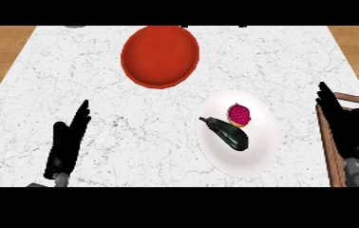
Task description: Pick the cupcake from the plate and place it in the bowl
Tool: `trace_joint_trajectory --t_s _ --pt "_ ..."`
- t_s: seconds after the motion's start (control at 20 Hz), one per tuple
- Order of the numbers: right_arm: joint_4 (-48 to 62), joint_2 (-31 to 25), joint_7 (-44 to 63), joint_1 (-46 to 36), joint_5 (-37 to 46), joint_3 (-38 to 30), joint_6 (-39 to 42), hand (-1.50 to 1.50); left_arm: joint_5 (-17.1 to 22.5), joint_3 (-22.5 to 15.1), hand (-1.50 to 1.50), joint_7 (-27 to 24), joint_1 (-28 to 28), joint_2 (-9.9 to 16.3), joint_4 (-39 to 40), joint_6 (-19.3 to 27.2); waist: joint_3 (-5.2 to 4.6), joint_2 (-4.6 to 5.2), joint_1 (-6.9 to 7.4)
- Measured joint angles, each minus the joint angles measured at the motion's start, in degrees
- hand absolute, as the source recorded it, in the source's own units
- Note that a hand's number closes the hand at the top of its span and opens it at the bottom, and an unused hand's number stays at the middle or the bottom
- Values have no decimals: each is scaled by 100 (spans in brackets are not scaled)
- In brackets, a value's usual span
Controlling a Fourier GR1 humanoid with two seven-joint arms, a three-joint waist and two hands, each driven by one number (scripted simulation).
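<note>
Cupcake (239,114) sits untouched on plate (261,167) w/ eggplant (229,133); both robot hands spread, idle. Next: right robot hand (335,112) reaches, pinches it.

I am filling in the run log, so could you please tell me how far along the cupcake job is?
Nothing looks done yet. The cupcake sits on the white plate beside a dark eggplant, and the red bowl holds nothing. Neither hand holds anything: the left hand is open at the lower left, the right hand open at the right edge. Reaching, picking, carrying and placing are all left.
</note>
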Motion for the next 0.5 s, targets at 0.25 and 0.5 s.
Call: trace_joint_trajectory --t_s 0.25,0.5 --pt "-116 399 -250 -485 -279 338 716 150 240 278 0 -55 -537 224 -67 -603 -37 14 76" --pt "-150 358 -1398 -938 654 895 886 -150 585 354 0 -66 -893 297 -241 -1185 -69 -7 169"
